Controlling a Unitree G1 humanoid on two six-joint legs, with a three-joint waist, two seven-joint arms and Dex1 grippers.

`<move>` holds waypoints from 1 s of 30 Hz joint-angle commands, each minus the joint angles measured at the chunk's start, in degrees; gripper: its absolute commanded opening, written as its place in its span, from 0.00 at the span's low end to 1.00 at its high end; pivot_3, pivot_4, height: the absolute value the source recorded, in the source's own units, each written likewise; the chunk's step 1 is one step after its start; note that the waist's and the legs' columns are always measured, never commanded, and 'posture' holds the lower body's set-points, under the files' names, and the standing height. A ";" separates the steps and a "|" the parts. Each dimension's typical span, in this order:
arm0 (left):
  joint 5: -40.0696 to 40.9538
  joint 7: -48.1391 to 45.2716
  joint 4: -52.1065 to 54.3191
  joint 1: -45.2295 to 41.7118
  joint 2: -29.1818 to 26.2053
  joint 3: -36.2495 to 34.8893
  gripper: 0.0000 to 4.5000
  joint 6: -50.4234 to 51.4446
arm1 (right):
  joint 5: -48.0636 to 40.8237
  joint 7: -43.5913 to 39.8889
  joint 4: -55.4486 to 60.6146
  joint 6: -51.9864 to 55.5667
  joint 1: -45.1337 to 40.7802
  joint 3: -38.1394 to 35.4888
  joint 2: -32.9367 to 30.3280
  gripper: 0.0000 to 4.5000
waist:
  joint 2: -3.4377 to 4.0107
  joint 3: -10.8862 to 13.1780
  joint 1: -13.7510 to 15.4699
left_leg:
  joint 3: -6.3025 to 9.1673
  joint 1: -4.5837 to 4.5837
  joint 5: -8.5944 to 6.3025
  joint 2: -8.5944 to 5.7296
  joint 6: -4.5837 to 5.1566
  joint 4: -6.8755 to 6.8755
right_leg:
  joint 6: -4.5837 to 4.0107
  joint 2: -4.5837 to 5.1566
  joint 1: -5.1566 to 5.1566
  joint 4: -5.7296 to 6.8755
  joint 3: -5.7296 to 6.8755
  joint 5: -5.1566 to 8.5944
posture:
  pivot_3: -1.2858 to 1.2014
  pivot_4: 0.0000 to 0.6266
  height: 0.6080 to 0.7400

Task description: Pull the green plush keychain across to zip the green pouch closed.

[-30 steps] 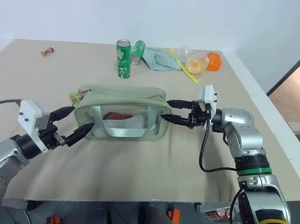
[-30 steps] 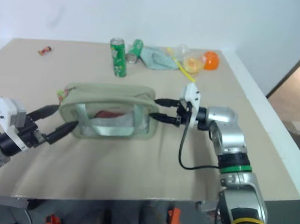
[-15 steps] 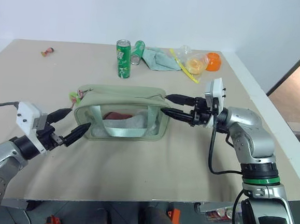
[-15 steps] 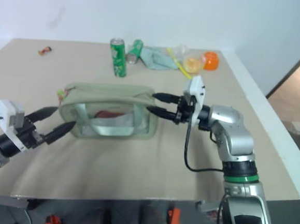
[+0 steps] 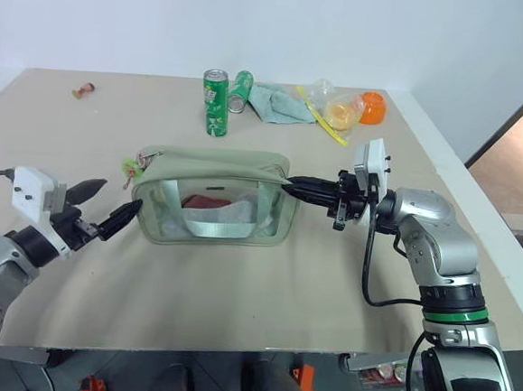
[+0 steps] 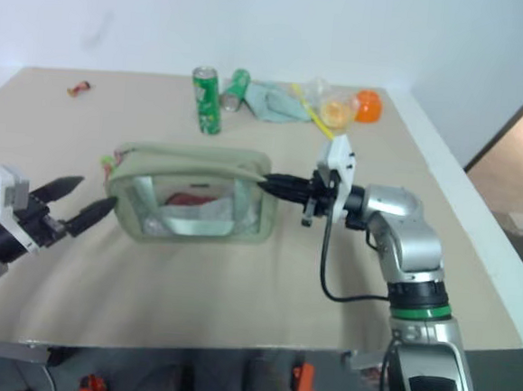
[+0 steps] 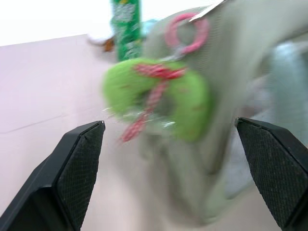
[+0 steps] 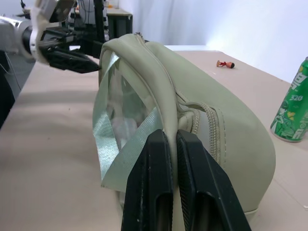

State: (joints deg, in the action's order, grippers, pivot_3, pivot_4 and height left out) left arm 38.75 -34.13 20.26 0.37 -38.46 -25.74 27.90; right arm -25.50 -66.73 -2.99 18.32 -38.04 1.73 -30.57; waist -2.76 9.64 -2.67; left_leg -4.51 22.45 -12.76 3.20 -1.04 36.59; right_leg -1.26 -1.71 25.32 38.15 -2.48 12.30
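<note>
The right gripper (image 5: 289, 184) pinches the top edge of the green pouch (image 5: 213, 208); the left gripper (image 5: 108, 207) gapes wide beside the green plush keychain (image 7: 156, 98).

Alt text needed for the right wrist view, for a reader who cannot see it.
The right pincer is shut on the near end of the green pouch, pinching its seam. Beyond the pouch, the open left pincer hovers; a green soda can stands alongside.

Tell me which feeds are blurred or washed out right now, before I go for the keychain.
Left wrist view: the green plush keychain and green pouch are smeared, only the fingers are crisp. Right wrist view: sharp on the pouch seam, bright glare behind. Eye views: evenly lit, left clear, right blurred.
</note>
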 commanded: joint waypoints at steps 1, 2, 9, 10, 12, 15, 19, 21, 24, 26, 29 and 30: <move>-2.91 -0.14 -3.02 -3.32 -2.77 -1.95 1.00 -2.48 | 0.11 -0.58 1.51 -1.25 0.32 -0.69 -1.24 0.01 | -0.02 -0.01 0.02 | -0.01 0.00 0.00 0.00 0.00 0.00 | 0.00 0.00 0.00 0.00 0.00 0.00 | 0.52 0.24 1.00; -3.74 -0.77 -4.53 -4.61 -3.22 -1.40 1.00 -3.34 | 0.00 -0.45 1.61 -1.24 0.35 -0.77 -1.22 0.01 | -0.02 -0.01 0.03 | -0.01 0.00 0.00 0.00 0.00 0.00 | 0.00 0.01 0.00 0.00 0.00 0.00 | 0.52 0.24 1.00; -6.37 -6.99 -11.99 -12.44 -4.73 2.71 1.00 -6.95 | 0.25 0.17 2.75 -2.05 0.88 -0.95 -1.98 0.01 | -0.02 -0.01 0.10 | -0.03 0.04 0.00 -0.07 0.00 0.00 | 0.03 0.10 0.00 -0.02 -0.02 0.00 | 0.52 0.24 1.00; -6.13 -7.89 -12.42 -12.91 -4.95 2.60 1.00 -6.84 | 0.21 0.31 2.94 -2.04 0.95 -1.06 -2.09 0.01 | -0.02 -0.01 0.08 | -0.04 0.04 0.00 -0.08 0.00 0.00 | 0.04 0.11 0.00 -0.02 -0.02 0.01 | 0.52 0.24 1.00; -6.89 -9.72 -14.44 -14.15 -5.33 2.73 1.00 -8.01 | -0.01 0.84 3.35 -1.76 1.14 -1.32 -2.16 0.01 | -0.02 -0.01 0.06 | -0.04 0.06 -0.02 -0.06 -0.02 0.00 | 0.05 0.10 0.02 -0.02 -0.03 0.02 | 0.52 0.24 1.00; -9.34 -14.59 -20.49 -17.35 -6.42 5.56 1.00 -10.57 | 0.28 1.06 3.71 -2.18 1.91 -1.08 -2.56 0.01 | -0.02 -0.01 0.11 | 0.00 0.06 -0.01 -0.06 -0.02 -0.01 | 0.04 0.08 0.02 -0.02 0.04 0.03 | 0.52 0.24 1.00; -11.17 -19.88 -28.26 -22.74 -6.65 8.70 1.00 -13.86 | 0.28 1.48 4.26 -2.20 2.34 -0.99 -2.90 0.01 | -0.03 -0.01 0.18 | 0.00 0.06 0.00 -0.07 -0.03 0.02 | 0.04 0.08 0.00 0.00 0.06 0.02 | 0.52 0.24 1.00; -12.60 -22.64 -32.54 -25.41 -6.64 10.53 1.00 -15.83 | 0.30 1.81 4.53 -2.21 2.41 -1.07 -3.02 0.01 | -0.03 -0.01 0.18 | -0.01 0.08 0.00 -0.10 -0.03 0.04 | 0.06 0.10 0.00 -0.01 0.04 0.01 | 0.52 0.24 1.00; -13.80 -25.84 -37.98 -28.95 -6.15 12.19 1.00 -18.53 | 0.24 2.35 5.36 -2.00 2.90 -1.15 -3.33 0.01 | -0.03 -0.02 0.20 | -0.02 0.10 -0.01 -0.13 -0.03 0.03 | 0.08 0.11 0.00 -0.02 0.03 0.02 | 0.52 0.24 1.00; -13.71 -27.85 -39.83 -30.60 -5.87 12.69 0.88 -19.29 | 0.21 2.63 5.97 -1.89 3.39 -1.32 -3.72 0.00 | -0.03 -0.02 0.22 | -0.01 0.13 -0.01 -0.13 -0.02 0.03 | 0.10 0.11 0.02 -0.02 0.04 0.03 | 0.52 0.24 1.00; -13.14 -29.98 -40.68 -32.09 -5.67 12.89 0.66 -19.15 | -0.11 2.96 6.81 -1.52 4.05 -1.62 -4.31 0.00 | -0.03 -0.02 0.23 | 0.00 0.15 -0.02 -0.13 -0.02 0.03 | 0.14 0.14 0.02 -0.02 0.04 0.06 | 0.52 0.24 1.00; -12.79 -30.65 -40.65 -32.35 -5.70 12.83 0.60 -18.84 | -0.11 3.06 7.01 -1.46 4.28 -1.64 -4.52 0.00 | -0.03 -0.02 0.23 | -0.01 0.15 -0.02 -0.13 -0.02 0.03 | 0.14 0.14 0.02 -0.02 0.03 0.06 | 0.52 0.24 1.00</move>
State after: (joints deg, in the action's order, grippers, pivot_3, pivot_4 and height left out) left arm 25.12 -63.65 -20.64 -30.51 -43.78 -11.97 9.85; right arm -25.47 -64.02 2.17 16.66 -34.10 1.86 -33.98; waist -2.79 9.63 -2.44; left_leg -4.51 22.59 -12.79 3.07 -1.05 36.62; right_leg -1.12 -1.56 25.34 38.14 -2.44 12.36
